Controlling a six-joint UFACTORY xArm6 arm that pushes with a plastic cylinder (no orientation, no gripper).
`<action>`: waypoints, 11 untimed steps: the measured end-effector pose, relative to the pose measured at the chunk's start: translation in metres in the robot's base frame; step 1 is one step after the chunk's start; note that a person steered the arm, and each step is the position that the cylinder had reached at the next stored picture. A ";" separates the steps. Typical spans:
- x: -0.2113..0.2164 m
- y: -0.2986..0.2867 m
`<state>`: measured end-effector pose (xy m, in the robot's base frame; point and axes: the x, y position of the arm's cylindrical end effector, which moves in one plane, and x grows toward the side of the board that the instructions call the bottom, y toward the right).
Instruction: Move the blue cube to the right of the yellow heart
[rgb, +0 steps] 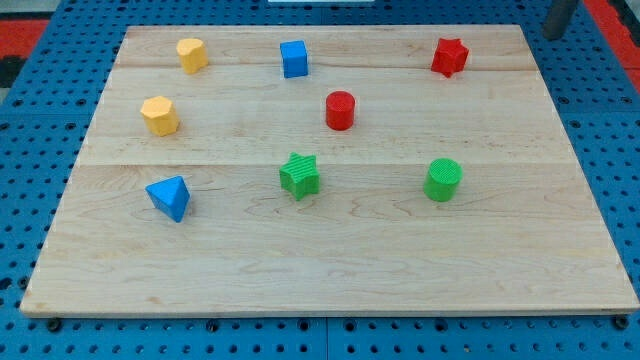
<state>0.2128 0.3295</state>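
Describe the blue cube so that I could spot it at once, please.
Start at the wooden board and follow its edge at the view's top. Midway along, between a yellow block toward the view's left and a red star toward the view's right, stands the blue cube. The only other blue piece, a blue pyramid, sits lower left and is pointed, not square.

A red star (450, 56) sits near the board's (330, 270) top right, a red cylinder (340, 110) mid-board. Below lie a blue pyramid (169, 197), green star (299, 175) and green cylinder (442, 180). A yellow hexagon (160, 115) sits at left.
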 end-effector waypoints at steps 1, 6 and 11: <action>0.001 -0.004; 0.007 -0.266; 0.052 -0.293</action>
<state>0.2652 0.0361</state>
